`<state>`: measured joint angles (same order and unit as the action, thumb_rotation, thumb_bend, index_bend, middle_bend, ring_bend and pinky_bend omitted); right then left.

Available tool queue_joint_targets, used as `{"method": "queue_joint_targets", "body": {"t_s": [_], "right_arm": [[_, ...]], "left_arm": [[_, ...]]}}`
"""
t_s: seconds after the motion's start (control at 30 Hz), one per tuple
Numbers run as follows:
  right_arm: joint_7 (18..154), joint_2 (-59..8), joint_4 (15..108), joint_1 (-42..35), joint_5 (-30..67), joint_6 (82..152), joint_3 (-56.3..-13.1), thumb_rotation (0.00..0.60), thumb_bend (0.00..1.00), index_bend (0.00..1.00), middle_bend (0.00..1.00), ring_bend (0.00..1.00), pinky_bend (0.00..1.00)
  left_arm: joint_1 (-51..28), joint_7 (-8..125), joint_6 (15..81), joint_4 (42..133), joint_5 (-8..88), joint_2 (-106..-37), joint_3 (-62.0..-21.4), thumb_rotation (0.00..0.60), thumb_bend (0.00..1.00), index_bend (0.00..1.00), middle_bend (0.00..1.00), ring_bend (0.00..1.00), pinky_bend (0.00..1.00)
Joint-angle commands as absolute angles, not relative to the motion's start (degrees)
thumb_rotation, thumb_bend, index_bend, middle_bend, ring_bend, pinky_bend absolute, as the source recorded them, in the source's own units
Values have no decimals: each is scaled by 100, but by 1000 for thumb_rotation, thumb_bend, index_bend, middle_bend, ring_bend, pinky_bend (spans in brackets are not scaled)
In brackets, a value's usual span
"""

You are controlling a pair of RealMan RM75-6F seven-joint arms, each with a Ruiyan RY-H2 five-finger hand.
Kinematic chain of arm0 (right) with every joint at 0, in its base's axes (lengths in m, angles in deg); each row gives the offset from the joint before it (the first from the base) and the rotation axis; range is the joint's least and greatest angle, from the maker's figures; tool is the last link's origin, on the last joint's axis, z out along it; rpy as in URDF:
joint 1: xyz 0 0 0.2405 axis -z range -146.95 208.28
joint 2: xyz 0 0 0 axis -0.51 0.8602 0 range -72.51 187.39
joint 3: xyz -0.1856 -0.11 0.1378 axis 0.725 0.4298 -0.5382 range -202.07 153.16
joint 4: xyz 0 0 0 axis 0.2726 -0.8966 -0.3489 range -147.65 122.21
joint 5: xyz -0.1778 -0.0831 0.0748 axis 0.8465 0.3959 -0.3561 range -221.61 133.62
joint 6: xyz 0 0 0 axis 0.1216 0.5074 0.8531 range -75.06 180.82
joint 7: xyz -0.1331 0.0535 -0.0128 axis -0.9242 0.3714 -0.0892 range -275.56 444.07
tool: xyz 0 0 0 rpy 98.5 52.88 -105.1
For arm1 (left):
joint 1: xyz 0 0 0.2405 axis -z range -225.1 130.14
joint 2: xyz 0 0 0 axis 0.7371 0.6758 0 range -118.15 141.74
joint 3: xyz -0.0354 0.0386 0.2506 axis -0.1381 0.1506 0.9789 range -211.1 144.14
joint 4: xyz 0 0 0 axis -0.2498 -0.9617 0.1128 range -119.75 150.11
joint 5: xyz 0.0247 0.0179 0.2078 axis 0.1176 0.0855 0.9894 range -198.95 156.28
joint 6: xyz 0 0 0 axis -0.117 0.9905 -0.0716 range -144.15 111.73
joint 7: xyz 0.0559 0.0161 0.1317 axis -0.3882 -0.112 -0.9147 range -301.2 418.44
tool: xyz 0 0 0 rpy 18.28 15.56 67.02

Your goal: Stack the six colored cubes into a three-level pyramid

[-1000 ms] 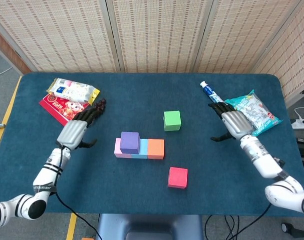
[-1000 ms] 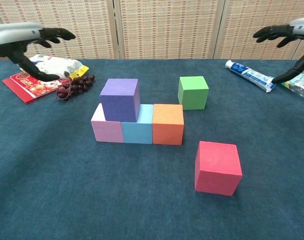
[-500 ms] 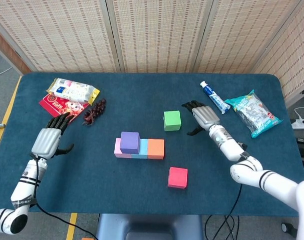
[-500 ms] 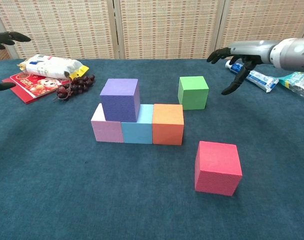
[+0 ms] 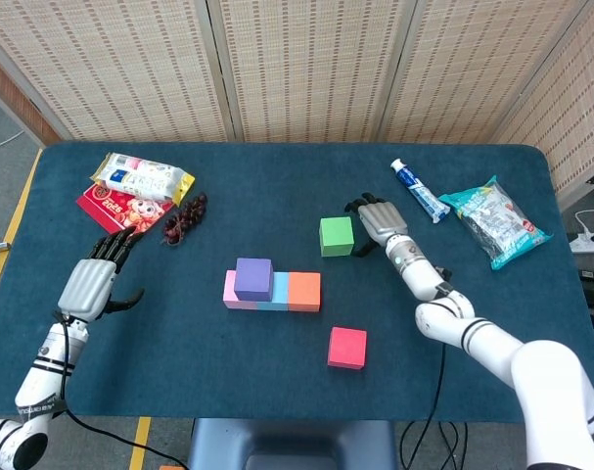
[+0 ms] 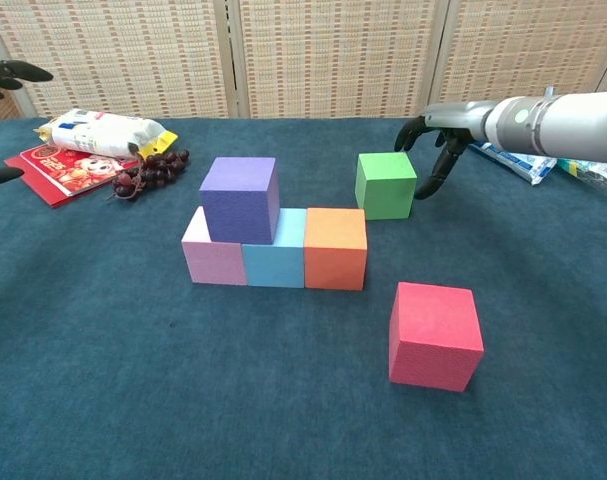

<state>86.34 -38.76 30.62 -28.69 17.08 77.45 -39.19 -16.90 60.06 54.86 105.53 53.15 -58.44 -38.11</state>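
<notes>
Blue cloth covers your table, and near its middle sits a row of three cubes touching side to side: pink cube, light-blue cube, orange cube. Your purple cube rests on top, straddling the pink and light-blue ones. Your green cube stands alone behind the orange one, toward the far edge, and your red cube sits apart toward the near edge, right of the row.

Your right hand reaches in just beside the green cube's right face, palm down, fingers spread and curved, gripping nothing; you cannot tell whether a fingertip touches the cube. Your left hand hovers near the left edge, fingers apart and empty.

Smaller items lie along the far side: snack bag near the right edge, snack packet over a red packet at the left, toothpaste tube, and grapes.
</notes>
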Motion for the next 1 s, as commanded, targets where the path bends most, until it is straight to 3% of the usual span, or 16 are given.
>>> {"method": "queue_joint_targets", "body": {"t_s": [0.03, 0.33, 0.53, 0.73, 1.0], "right_arm": [[8648, -4215, 2630, -3078, 1592, 7546, -3981, 600, 86, 320, 275, 124, 283], [8895, -4496, 2190, -3212, 1774, 7447, -4031, 600, 110, 387, 318, 175, 305], [9070, -4377, 2393, -3092, 1962, 7726, -4051, 600, 214, 558, 462, 302, 320], [9039, -3243, 4301, -2416, 2011, 8526, -4043, 600, 221, 599, 499, 344, 320], [8028, -1578, 7397, -1740, 1125, 9538, -4055, 600, 243, 628, 520, 366, 319]], "left_arm": [[-1723, 6058, 5502, 10526, 5346, -5854, -3852, 600, 309, 64, 0, 0, 100], [-1847, 6320, 5495, 10470, 5500, -5848, -3912, 600, 309, 47, 0, 0, 101], [-1952, 6392, 5575, 10458, 5607, -5834, -3933, 600, 308, 47, 0, 0, 111], [-2075, 6252, 5679, 10395, 5742, -5860, -3877, 600, 308, 47, 0, 0, 113], [-2253, 6007, 5782, 10271, 5735, -5839, -3854, 600, 308, 51, 0, 0, 113]]}}
